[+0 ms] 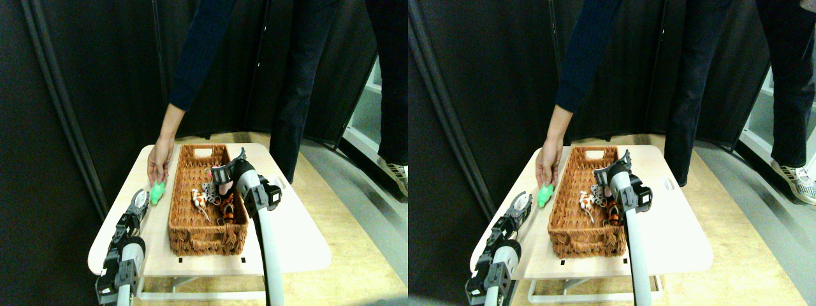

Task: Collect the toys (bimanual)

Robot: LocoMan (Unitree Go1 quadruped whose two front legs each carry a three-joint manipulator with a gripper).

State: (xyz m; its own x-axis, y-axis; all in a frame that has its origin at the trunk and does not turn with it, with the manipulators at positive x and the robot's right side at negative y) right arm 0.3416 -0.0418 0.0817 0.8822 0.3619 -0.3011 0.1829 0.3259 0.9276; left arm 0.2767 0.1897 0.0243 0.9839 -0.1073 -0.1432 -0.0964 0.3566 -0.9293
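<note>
A green toy point(157, 191) lies on the pale table point(287, 242), just left of the long wicker basket point(191, 239). A person's hand point(159, 162) rests right behind it, fingers touching or nearly touching it. My left gripper point(139, 203) sits open on the table a little in front and left of the green toy. Above the basket's middle, my right gripper point(223, 173) hangs over the toys inside. In the basket lie a white-and-orange figure point(199, 201), a white black-spotted one point(210, 190), a striped tiger point(227, 209) and a pink one point(209, 172).
The person stands behind the table's far edge, their dark sleeve point(194, 57) reaching down to the left. Dark curtains close off the back and left. Wooden floor point(357, 242) lies to the right of the table.
</note>
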